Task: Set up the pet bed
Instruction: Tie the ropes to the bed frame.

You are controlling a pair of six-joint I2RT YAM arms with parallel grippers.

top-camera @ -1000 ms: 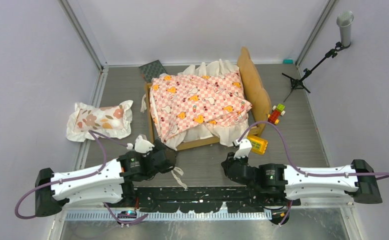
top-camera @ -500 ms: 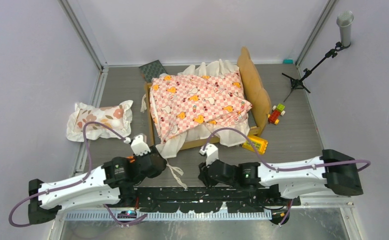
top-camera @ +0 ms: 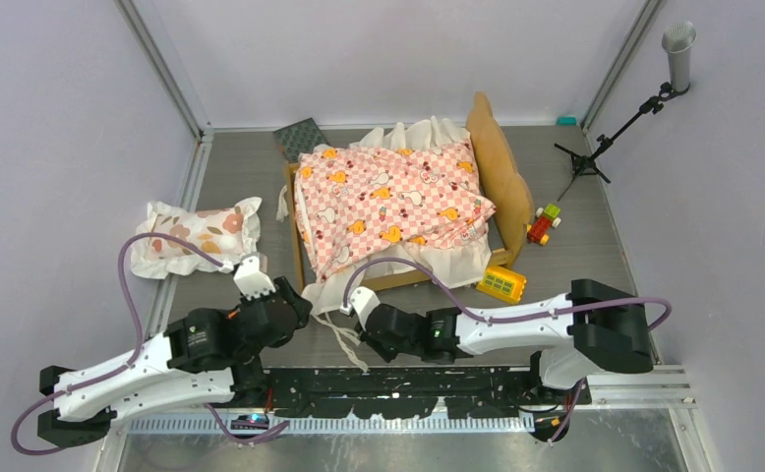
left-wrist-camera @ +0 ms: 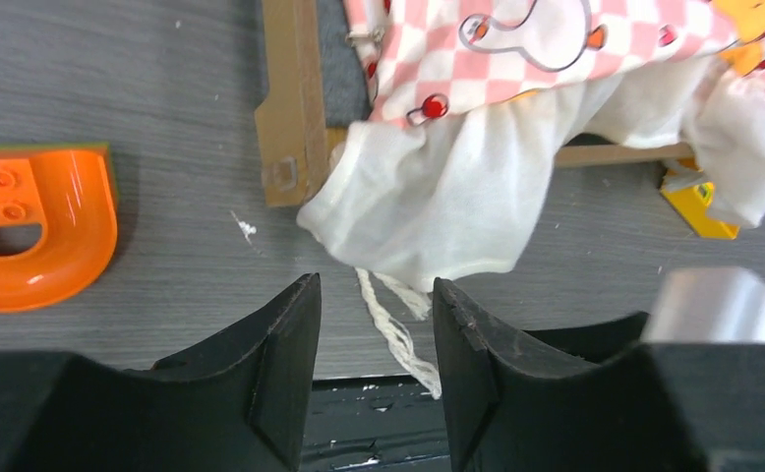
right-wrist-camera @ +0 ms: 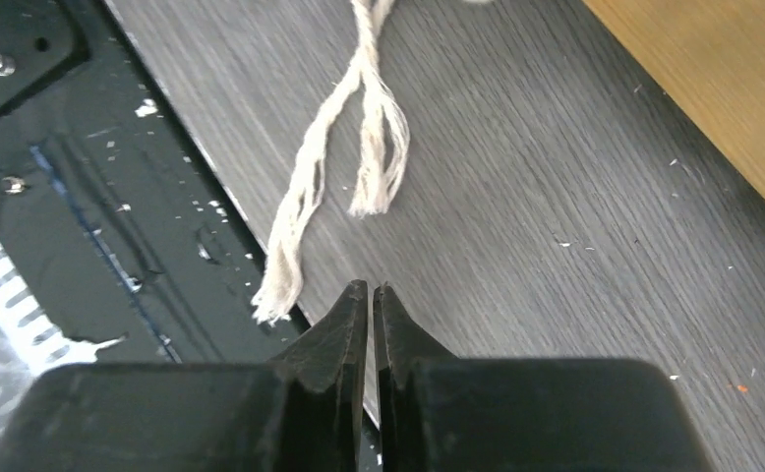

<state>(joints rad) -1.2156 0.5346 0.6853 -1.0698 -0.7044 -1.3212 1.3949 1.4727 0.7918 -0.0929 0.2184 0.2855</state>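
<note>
The pet bed (top-camera: 497, 167) is a tan wooden frame with a wavy headboard on its right, lying mid-table. A pink-checkered ruffled sheet (top-camera: 393, 202) covers it, and the white ruffle (left-wrist-camera: 457, 211) spills over the front left corner (left-wrist-camera: 288, 147). White cotton ties (top-camera: 349, 344) trail from there toward the near edge. My left gripper (top-camera: 303, 307) is open just short of that corner, and one tie (left-wrist-camera: 393, 329) runs on the table between its fingers (left-wrist-camera: 280, 364). My right gripper (right-wrist-camera: 371, 290) is shut on nothing, low over the table beside the tie ends (right-wrist-camera: 369, 167).
A floral pillow (top-camera: 197, 236) lies left of the bed. An orange U-shaped block (left-wrist-camera: 34, 236) sits near the left gripper. A yellow toy (top-camera: 501, 283) and a red-green toy (top-camera: 544, 223) lie right of the bed. A dark patterned panel (top-camera: 300, 138) stands behind it, and a microphone tripod (top-camera: 605, 138) to the right of it.
The right arm swept left from beside the yellow toy to the bed's front left corner, its jaws opening and closing on the way. The left arm rose a little and swung left.
</note>
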